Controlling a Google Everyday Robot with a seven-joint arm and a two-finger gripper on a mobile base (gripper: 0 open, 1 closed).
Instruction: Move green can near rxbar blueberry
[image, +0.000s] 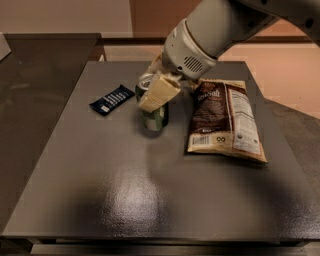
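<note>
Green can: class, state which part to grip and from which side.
The dark green metal can is roughly upright: grip its round side wall, upper half, coming down from above. The cream two-finger gripper sits there, shut on it.

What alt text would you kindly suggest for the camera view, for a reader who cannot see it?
A robot arm's gripper holds a green can upright at the middle of a dark table, close beside a blue bar wrapper. A brown chip bag lies flat on the can's other side.

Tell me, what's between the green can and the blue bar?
Just bare table, seen in the camera view. The end effector grips the green can.
</note>
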